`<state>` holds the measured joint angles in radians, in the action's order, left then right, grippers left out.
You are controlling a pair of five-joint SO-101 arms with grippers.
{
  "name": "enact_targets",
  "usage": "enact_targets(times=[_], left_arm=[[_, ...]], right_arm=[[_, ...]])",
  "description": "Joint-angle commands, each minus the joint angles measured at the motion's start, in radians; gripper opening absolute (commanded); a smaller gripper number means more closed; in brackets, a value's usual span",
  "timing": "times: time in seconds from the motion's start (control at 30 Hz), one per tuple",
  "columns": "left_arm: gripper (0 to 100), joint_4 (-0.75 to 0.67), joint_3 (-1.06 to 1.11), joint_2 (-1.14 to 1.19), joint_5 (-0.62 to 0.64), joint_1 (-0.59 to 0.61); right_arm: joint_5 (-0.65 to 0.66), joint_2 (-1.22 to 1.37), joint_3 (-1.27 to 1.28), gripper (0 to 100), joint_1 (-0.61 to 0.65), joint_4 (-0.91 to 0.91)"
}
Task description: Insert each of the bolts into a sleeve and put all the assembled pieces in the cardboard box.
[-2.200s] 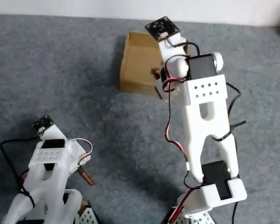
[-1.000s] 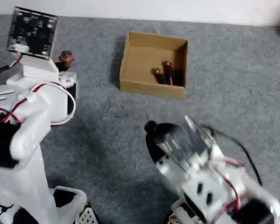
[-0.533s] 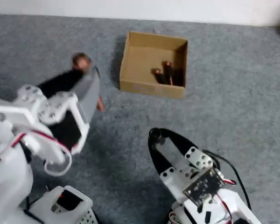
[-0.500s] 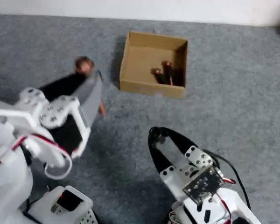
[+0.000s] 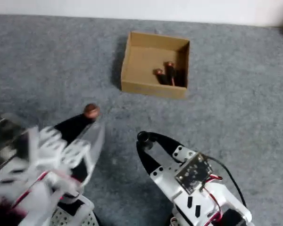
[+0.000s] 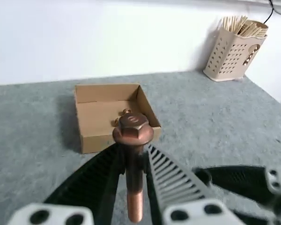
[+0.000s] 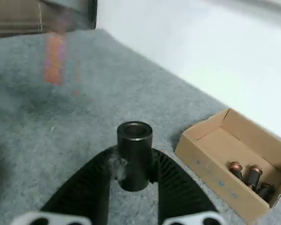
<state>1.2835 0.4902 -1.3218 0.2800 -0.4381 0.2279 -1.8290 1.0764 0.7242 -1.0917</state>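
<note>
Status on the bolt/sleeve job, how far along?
Done: a few assembled pieces lie in the cardboard box. In hand: the left gripper holds a bolt and the right gripper holds a sleeve, not yet joined. Left: insert that bolt, then box the piece.

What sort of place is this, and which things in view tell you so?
Probably an indoor robot test bench: a grey carpeted table against a white wall, a cardboard box, and a holder of wooden sticks.
</note>
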Motion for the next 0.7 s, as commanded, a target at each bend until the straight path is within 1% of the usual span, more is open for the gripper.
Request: enact_targets(times=[0.0,0.07,0.13,0.2,0.27,0.5,0.67], left_arm=[[0,-0.256,0.091,0.008,-0.003,-0.018],[0,-0.341,0.097,0.047,0.006,-0.018],[0,-0.397,0.099,0.079,0.069,-0.018],[0,-0.420,0.099,0.105,0.140,-0.019],[0,-0.422,0.101,0.127,0.186,-0.045],[1,-0.456,0.209,0.131,0.187,-0.160],[1,-0.457,0.173,0.131,0.192,-0.185]], right_arm=[[-0.014,-0.008,0.013,0.6,0.018,0.033],[-0.015,-0.008,0.015,0.6,0.019,0.035],[-0.015,-0.008,0.016,0.6,0.019,0.035],[-0.015,-0.008,0.016,0.6,0.019,0.035],[-0.015,-0.008,0.016,0.6,0.016,0.035],[-0.012,-0.008,0.016,0.6,0.015,0.035],[-0.011,-0.008,0.031,0.6,0.015,0.033]])
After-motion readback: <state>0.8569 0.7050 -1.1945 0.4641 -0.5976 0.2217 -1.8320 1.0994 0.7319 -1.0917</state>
